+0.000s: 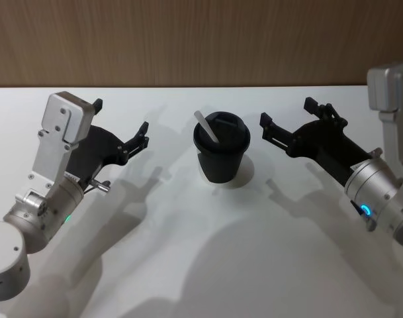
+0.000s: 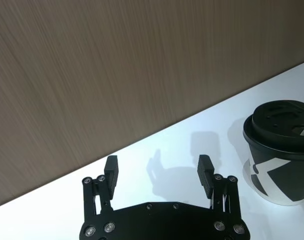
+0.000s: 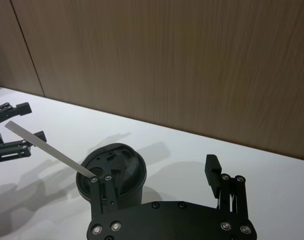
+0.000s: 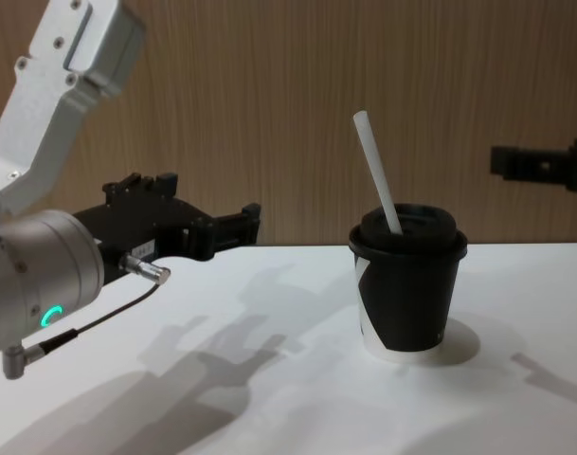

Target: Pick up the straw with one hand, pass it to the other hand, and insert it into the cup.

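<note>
Left end effector (image 1: 122, 129): black, pronged, on a silver wrist with a green light ring and a thin grey cable. Held above the white table (image 1: 188, 252), well to the left of the cup, prongs pointing toward it. Fingers spread wide, nothing between them; the left wrist view shows bare table in the gap.

Cup (image 1: 221, 156): small, black paper, white angular patch on its side, white base rim, black domed lid. Upright on the table, midway between the two end effectors and touching neither.

Straw (image 1: 206, 126): thin white tube, lower end through the lid, upper part leaning up and toward the robot's left. In the chest view it rises clear above the lid.

Right end effector (image 1: 295, 121): black, pronged, silver wrist with a blue-green light. Held above the table to the right of the cup, apart from it, fingers spread and empty.

Wood-grain wall (image 1: 201, 40): behind the table's far edge.
</note>
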